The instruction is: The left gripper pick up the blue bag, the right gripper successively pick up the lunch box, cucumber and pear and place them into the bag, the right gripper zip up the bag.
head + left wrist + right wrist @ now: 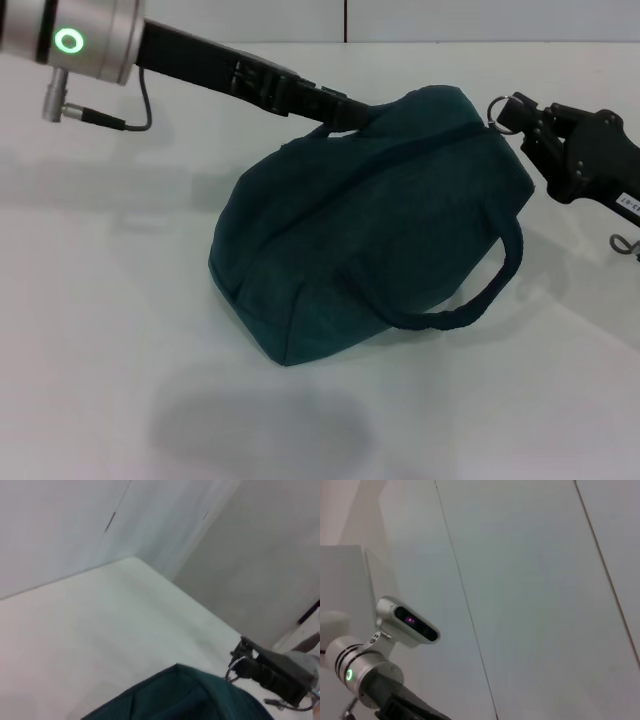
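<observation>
Blue bag (370, 220): closed, left gripper (340, 112) still part open at its top; right gripper (520, 118) clamps zipper ring (499, 110); open table (90, 330) around.

You see the blue bag (350, 230) in matt, soft cloth, its metal ring pull (499, 110) shiny, on a smooth white table (100, 300).

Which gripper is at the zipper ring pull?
The right gripper, at the blue bag's far right end by the metal ring pull; the left gripper is still part open at the bag's top.
</observation>
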Action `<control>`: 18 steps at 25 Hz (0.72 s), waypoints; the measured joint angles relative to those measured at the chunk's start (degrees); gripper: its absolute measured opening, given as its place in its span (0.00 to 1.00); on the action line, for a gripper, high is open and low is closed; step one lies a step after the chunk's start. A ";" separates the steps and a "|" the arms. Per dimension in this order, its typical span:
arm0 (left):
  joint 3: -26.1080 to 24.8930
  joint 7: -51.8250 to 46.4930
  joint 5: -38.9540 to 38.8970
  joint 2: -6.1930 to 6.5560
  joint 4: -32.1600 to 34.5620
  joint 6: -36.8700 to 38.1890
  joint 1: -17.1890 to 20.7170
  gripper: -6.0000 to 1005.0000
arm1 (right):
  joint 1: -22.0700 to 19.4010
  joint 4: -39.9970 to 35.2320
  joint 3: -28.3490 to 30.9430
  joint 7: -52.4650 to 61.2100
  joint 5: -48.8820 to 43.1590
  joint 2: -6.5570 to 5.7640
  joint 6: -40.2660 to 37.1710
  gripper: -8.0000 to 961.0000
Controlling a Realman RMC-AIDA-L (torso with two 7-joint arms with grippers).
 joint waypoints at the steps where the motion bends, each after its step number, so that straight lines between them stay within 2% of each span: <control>1: 0.09 -0.65 1.04 -0.10 -0.25 -0.01 -0.69 0.49 | -0.03 -0.01 0.00 -0.05 0.00 -0.01 0.00 0.02; 10: 0.18 -1.58 5.04 -1.22 -4.73 -0.49 -5.20 0.46 | -0.64 0.08 0.31 -1.02 0.09 0.04 -1.07 0.02; 15: -0.08 -2.37 6.21 -2.02 -4.55 -2.78 -5.54 0.45 | -0.70 0.08 0.33 -1.38 0.10 0.02 -1.55 0.02; 18: -0.08 -2.27 6.17 -2.01 -4.49 -3.02 -5.56 0.44 | -0.85 0.08 0.33 -1.38 0.10 -0.05 -1.71 0.02</control>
